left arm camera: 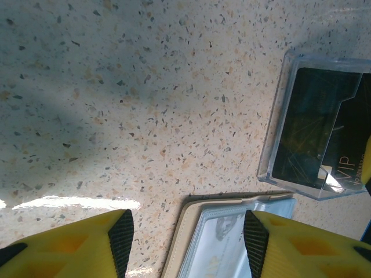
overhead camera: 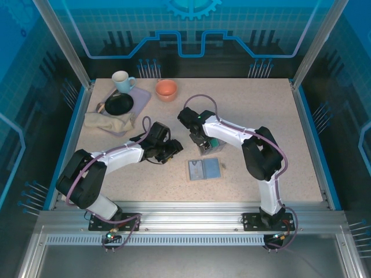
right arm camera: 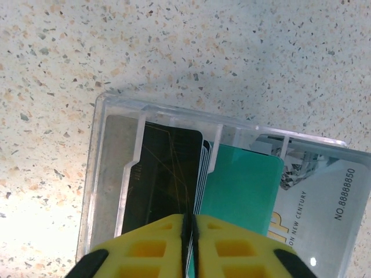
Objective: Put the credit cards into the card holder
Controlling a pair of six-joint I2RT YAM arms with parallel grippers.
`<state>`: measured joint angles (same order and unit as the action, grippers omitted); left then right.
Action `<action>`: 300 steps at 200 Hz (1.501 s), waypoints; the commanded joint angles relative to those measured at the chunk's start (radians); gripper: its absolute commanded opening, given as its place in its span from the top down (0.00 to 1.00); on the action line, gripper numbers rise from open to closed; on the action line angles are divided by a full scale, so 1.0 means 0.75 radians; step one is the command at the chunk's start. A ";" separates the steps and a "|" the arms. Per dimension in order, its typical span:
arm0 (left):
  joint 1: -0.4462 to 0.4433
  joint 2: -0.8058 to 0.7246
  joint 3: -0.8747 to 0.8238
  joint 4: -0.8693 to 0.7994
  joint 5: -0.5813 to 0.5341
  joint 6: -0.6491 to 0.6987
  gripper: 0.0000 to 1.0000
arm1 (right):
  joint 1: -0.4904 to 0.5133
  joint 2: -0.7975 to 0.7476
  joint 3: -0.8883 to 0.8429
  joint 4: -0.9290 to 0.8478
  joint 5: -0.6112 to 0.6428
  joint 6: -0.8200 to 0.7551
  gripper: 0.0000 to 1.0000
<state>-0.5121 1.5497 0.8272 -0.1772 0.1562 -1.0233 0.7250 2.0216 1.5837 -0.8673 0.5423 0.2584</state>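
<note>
Two yellow, black-padded fingers of the left gripper (left arm camera: 188, 234) stand about half open and grip nothing, to the left of the clear rectangular plastic box (right arm camera: 110, 174). Just beside that box, on its side toward the arm bases, lies the small flat beige folding card holder (overhead camera: 204, 169), opened out with its grey inside up. Something pale shows behind its clear pocket, but whether that is a card cannot be told.

Inside the box stand the thin rectangular plastic credit cards (right arm camera: 243, 179), among them a dark one, a teal-green one and a pale numbered one. Over the box the right gripper (right arm camera: 189, 223) has its fingers pressed together at the seam between the dark and teal cards. Whether a card edge is pinched there cannot be told.

By this showing the task is near its start. Each card seen in the box has yet to be lifted out and slid into a pocket.
</note>
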 commanded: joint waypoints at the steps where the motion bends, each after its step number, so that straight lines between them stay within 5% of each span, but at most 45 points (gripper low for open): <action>1: 0.012 -0.020 -0.015 -0.010 -0.004 -0.021 0.44 | -0.002 -0.045 -0.021 -0.024 0.016 0.003 0.88; 96: 0.011 -0.009 -0.009 -0.011 0.003 -0.021 0.45 | -0.036 -0.131 -0.072 0.025 -0.082 0.017 1.00; 128: 0.010 -0.009 -0.008 -0.013 0.004 -0.019 0.45 | -0.055 -0.106 -0.072 0.027 -0.163 0.016 0.70; 155: 0.010 -0.007 -0.009 -0.009 0.011 -0.019 0.45 | -0.055 -0.056 -0.056 0.023 -0.177 0.017 0.63; 300: 0.010 -0.004 -0.003 -0.015 0.017 -0.019 0.44 | -0.035 -0.025 -0.034 -0.011 0.051 0.007 0.63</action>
<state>-0.5121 1.5497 0.8272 -0.1776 0.1574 -1.0233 0.6941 2.0312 1.5520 -0.8494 0.5365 0.2676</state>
